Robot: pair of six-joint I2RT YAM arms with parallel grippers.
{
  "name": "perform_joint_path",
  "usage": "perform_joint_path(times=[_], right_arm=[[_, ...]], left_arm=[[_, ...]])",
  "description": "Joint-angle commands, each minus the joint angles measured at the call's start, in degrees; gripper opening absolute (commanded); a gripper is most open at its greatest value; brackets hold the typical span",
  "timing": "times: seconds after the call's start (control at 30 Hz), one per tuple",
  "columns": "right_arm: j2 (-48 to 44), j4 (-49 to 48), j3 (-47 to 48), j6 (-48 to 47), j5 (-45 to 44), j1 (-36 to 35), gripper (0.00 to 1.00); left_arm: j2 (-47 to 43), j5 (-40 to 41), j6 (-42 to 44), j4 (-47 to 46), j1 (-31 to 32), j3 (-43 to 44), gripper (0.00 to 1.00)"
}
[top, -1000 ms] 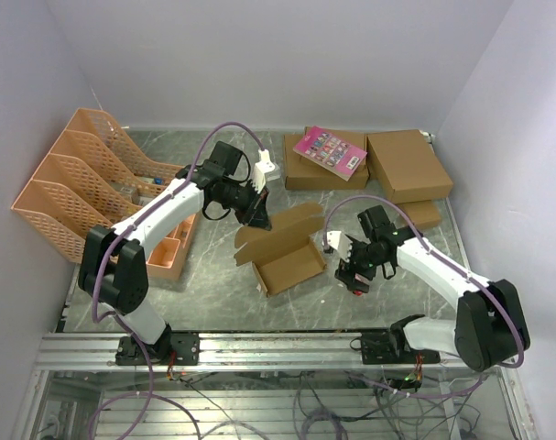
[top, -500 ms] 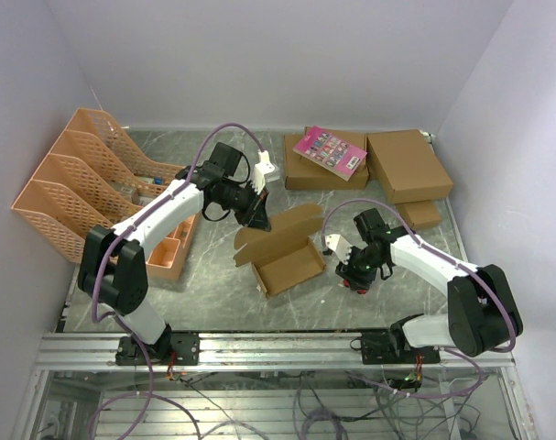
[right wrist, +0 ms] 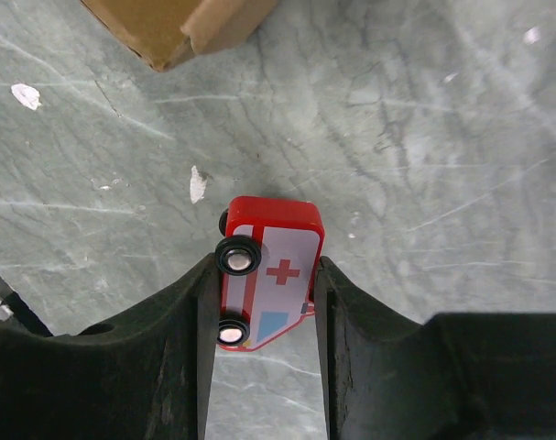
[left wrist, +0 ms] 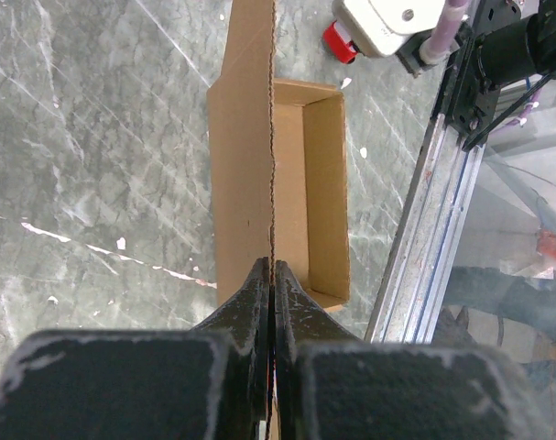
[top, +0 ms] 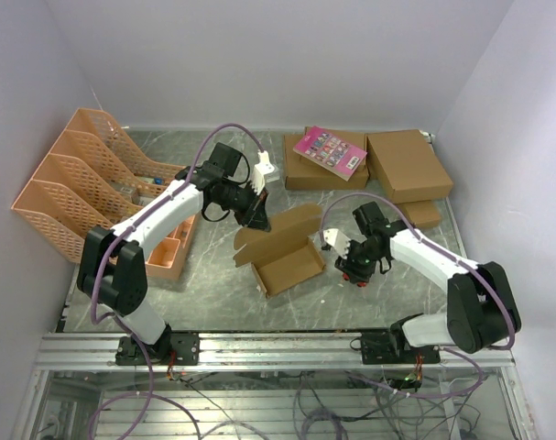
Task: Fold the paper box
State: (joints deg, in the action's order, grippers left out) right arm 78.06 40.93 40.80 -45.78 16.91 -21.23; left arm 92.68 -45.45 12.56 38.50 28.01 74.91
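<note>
From above, the left arm (top: 158,215) stretches from its base up and across to the bench's (top: 213,293) centre. The left jaws pinch a raised flap of the paper box (top: 282,247), which lies half-folded mid-bench. The right arm (top: 424,257) bends inward, wrist low, just right of the box.

At the left wrist, the jaws are pressed tight on the upright flap's edge (left wrist: 270,137). The box's open tray lies beyond it on the bench.

At the right wrist, the right jaws stand narrow, touching both sides of a red toy ambulance (right wrist: 264,270) lying on the bench, near a box corner (right wrist: 181,23).
</note>
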Motion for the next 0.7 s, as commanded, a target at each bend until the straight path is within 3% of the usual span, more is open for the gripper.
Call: perform_joint_path(times=[0.0,0.13,0.33,0.67], right_arm=[[-2.61,2.39,4.91,-4.78,2.48,-0.30,0.06],[-4.82,4.65,9.36,-9.00,7.53,-0.30,0.00],[-6.73,4.86,13.25,-16.42,14.51,-0.39,0.00],[-1.61,5.23,19.39,-29.68,20.69,-3.00,0.00]], left_arm=[[-1.98,-1.48,0.01,-0.74,-0.15,-0.38,0.07],[-1.51,-1.44,0.09,-0.53,-0.15,-0.36,0.07],[-1.60,-1.21,0.01,-0.88,-0.19,-0.79,0.07],[-1.12,-0.48,0.19,-0.80,-0.17,-1.30,0.07]])
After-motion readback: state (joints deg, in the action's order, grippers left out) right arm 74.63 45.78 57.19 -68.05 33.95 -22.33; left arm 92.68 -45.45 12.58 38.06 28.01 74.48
